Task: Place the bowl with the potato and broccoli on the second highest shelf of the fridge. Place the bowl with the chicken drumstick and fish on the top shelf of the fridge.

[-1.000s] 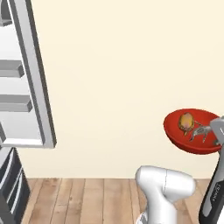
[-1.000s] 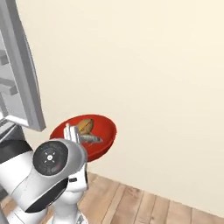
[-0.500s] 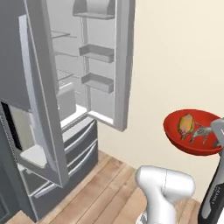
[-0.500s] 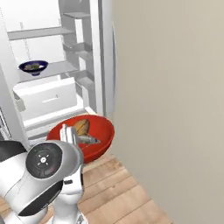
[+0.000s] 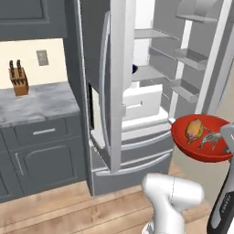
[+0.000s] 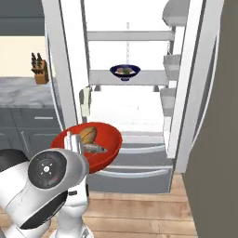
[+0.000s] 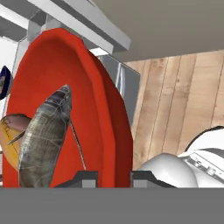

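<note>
In the left base view, the red bowl hangs at the right, in front of the open fridge and well apart from its shelves. The chicken drumstick lies in its left half and the fish just right of it. The end effector meets the bowl's right rim, its fingers pressed together on that rim.

In the right base view, the red bowl sits low and left, just above the arm's round joint, with the chicken drumstick on the far side and the fish on the near side. Farther in, the bowl with the potato and broccoli rests on the second highest shelf of the fridge. The top shelf of the fridge lies above it.

In the hand view, the end effector pinches the rim of the red bowl, one finger on each side of the wall. The fish lies just inside, touching the chicken drumstick at the left.
</note>
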